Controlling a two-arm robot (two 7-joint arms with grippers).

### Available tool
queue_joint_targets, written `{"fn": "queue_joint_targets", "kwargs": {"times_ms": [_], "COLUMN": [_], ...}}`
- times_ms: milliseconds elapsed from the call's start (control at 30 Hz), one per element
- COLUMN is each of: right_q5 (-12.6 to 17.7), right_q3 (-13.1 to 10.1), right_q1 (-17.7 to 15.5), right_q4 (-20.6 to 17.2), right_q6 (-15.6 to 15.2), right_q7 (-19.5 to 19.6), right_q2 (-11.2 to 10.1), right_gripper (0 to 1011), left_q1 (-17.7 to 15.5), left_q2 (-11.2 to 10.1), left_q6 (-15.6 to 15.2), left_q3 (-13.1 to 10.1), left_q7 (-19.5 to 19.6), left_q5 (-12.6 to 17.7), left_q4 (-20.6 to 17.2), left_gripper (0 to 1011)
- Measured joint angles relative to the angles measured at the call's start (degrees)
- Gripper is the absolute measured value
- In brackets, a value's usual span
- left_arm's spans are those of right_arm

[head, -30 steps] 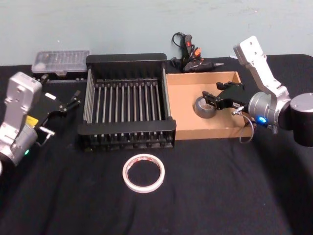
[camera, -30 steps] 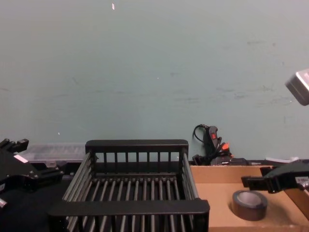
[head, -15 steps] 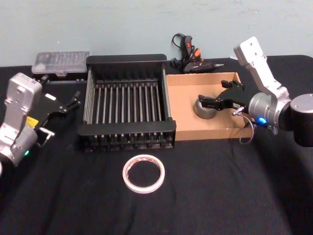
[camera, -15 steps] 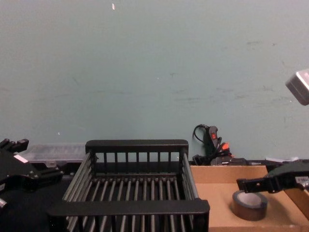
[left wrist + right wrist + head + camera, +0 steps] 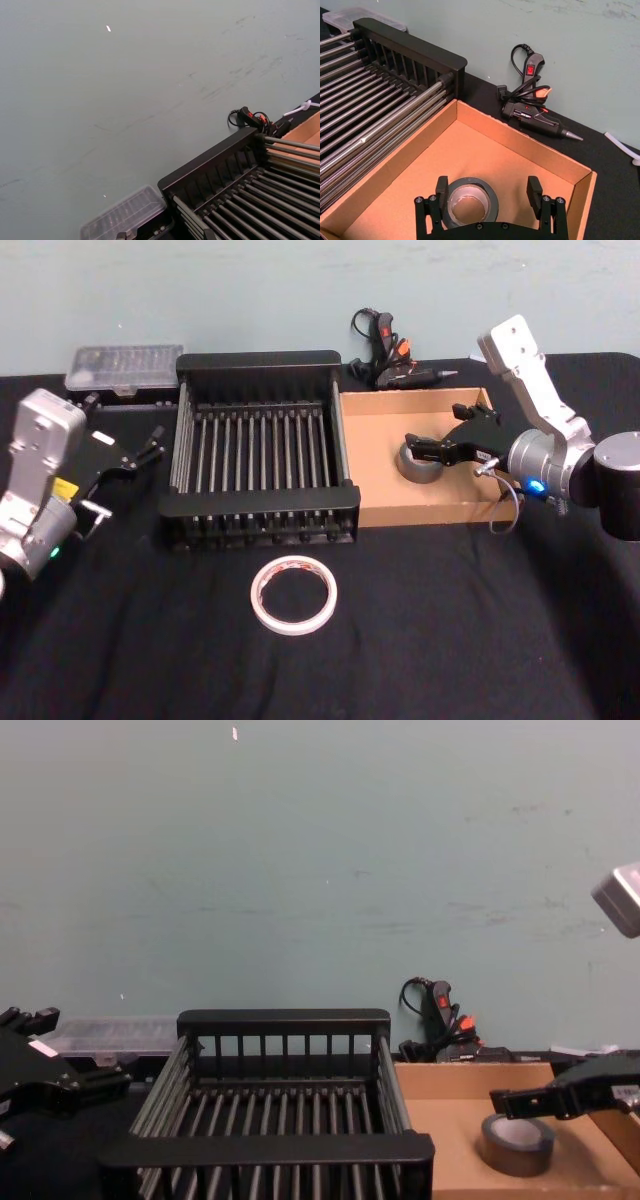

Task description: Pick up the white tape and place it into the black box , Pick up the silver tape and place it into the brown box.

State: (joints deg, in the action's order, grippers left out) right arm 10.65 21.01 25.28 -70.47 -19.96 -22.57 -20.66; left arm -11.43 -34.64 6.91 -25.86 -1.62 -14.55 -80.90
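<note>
- Small dark grey-silver tape roll (image 5: 419, 462) lying flat on the floor of the shallow brown cardboard tray (image 5: 372, 438), pale core facing up.
- Right gripper (image 5: 441, 445) inside the tray, just above the roll; jaws wide apart, one finger (image 5: 441, 186) on either side of it, not clamped.
- Wide flat white tape roll (image 5: 293, 593) with red printed marks resting on the black tabletop (image 5: 450, 620), in front of the large black slatted plastic crate (image 5: 258, 363).
- Crate touching the tray's left wall.
- Left gripper (image 5: 150, 445) parked left of the crate, above the table; its jaws wide open.
- Black glue gun (image 5: 535, 112) with coiled cord behind the tray; clear plastic case (image 5: 124, 362) behind the crate's left corner.
</note>
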Motion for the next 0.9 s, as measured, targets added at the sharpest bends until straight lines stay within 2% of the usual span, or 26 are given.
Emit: {"fn": "queue_joint_targets", "kwargs": {"times_ms": [167,400,533,600,900], "right_q5": [0.7,1.8,3.2,3.5,6.9], "right_q3": [-0.6,-1.7,-2.6,-2.7,-4.2], "right_q1": [-0.4,-2.0,-4.5,-4.9,-12.0], "right_q4": [-0.9,-4.8,-10.4,-11.1,-22.3], "right_q6": [0.0,-0.5,-2.0,-2.3,-6.2], "right_q7": [-0.4,-0.5,-0.6,-0.6,-0.5], "right_q2": [-0.2,-1.1,-2.7,-2.9,-6.8], "right_gripper": [1002,1002,1002,1002,1002], "left_q1": [0.0,0.0,0.0,0.0,0.0], "left_q2": [0.0,0.0,0.0,0.0,0.0], "left_q6": [0.0,0.0,0.0,0.0,0.0], "left_q3": [0.0,0.0,0.0,0.0,0.0], "left_q7": [0.0,0.0,0.0,0.0,0.0], "left_q5": [0.0,0.0,0.0,0.0,0.0], "left_q4": [0.0,0.0,0.0,0.0,0.0], "left_gripper": [1001,1001,1002,1002,1002]}}
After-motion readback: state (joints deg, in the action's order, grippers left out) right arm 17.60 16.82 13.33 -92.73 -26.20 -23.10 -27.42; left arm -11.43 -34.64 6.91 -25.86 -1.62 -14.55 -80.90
